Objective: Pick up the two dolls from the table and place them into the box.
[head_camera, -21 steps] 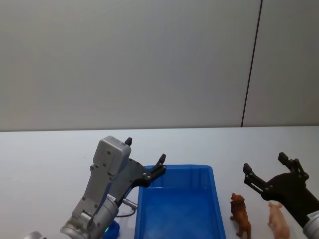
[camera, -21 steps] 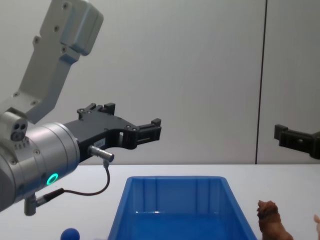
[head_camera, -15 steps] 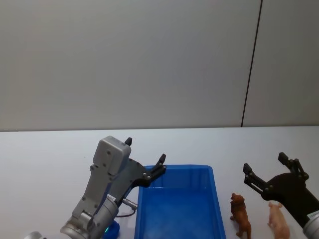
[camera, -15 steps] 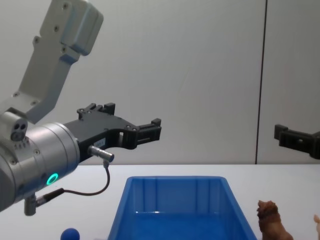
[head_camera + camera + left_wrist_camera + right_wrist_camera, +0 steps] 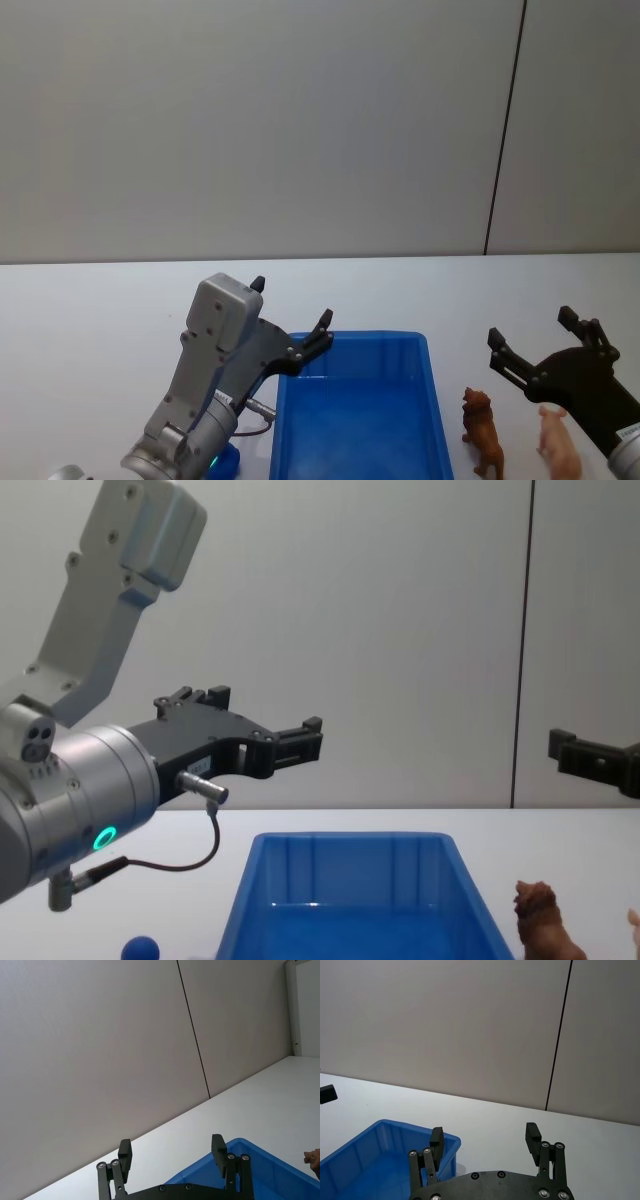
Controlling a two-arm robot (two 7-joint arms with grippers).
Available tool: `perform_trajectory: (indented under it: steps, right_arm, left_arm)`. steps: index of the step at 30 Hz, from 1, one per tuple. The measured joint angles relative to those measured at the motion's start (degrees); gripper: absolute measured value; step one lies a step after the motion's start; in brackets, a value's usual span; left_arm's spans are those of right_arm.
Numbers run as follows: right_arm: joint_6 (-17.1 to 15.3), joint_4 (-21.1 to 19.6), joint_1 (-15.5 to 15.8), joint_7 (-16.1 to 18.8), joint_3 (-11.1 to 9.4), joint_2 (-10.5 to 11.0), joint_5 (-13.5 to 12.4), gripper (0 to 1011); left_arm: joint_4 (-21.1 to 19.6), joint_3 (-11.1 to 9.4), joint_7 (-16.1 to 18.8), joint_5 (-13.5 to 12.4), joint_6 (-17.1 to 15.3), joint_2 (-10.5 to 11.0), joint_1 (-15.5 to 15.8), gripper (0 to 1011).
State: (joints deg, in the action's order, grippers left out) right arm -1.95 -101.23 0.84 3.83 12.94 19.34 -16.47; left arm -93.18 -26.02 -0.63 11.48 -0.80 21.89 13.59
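No text, brand, number or sign can be read. A small pale label (image 5: 214, 749) is seen on the left pincer (image 5: 310, 738); its print cannot be made out.

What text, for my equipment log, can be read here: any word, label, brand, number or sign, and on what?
No text is readable.
Small pale label on the left gripper's black body: too small to read.
Bright blue plastic box, reddish-brown shaggy doll, pale pink smooth doll: no print seen.

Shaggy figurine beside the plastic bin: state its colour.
The shaggy animal figurine is reddish-brown, best seen in the head view.
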Motion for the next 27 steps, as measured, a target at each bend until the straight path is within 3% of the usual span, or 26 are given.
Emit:
perform_trajectory:
  steps: [10, 27]
  right_arm:
    - [0.0, 0.1, 0.0, 0.5, -0.2, 0.2, -0.2, 1001]
    - [-2.9, 0.3, 2.2, 3.5, -1.8, 3.1, -3.2, 1001]
  left_arm:
    - [0.0, 0.0, 0.0, 0.0, 0.0, 0.0, 0.0, 1003]
    - [0.0, 0.0, 0.0, 0.0, 0.0, 0.0, 0.0, 1003]
